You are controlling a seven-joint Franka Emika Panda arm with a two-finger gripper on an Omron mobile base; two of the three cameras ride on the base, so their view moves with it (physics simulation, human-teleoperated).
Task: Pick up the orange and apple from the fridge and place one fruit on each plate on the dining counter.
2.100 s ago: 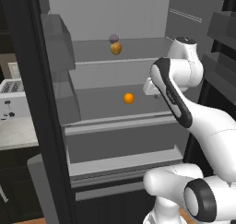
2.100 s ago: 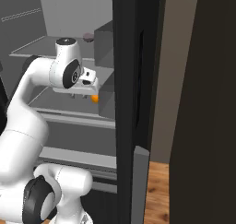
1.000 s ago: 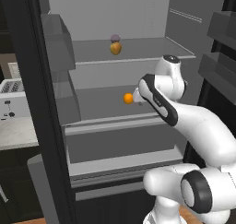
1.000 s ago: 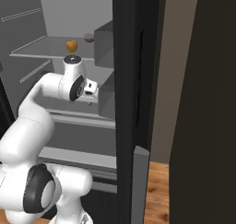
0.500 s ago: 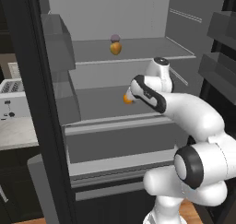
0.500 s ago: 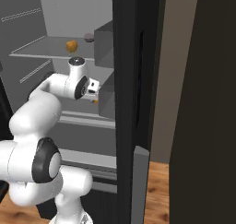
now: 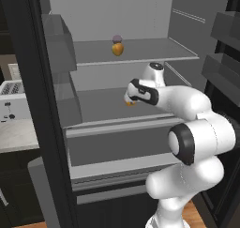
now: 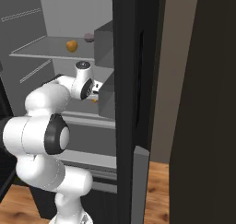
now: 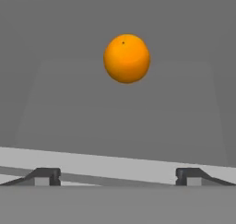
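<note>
The fridge (image 7: 101, 124) stands open, its grey shelves bare but for the fruit. The orange (image 9: 126, 58) lies on the middle shelf straight ahead of my gripper (image 9: 117, 177), a short way off. The fingers (image 9: 44, 176) are spread wide apart, so the gripper is open and holds nothing. From the base, the hand (image 7: 132, 96) hangs over the orange (image 7: 130, 103), leaving a sliver of it showing. The apple (image 7: 117, 49) rests on the upper shelf, also seen as apple (image 8: 71, 45). The plates and the dining counter are out of view.
A dull purple ball (image 7: 116, 38) sits just behind the apple. Door bins (image 7: 58, 39) jut out on the left, more bins (image 7: 225, 30) on the right. The black fridge door (image 8: 129, 103) stands close to my arm's right. A toaster (image 7: 11, 100) sits outside at left.
The arm has reached deeper into the fridge and the hand has come down over the orange, which now hides most of it from the base cameras.
</note>
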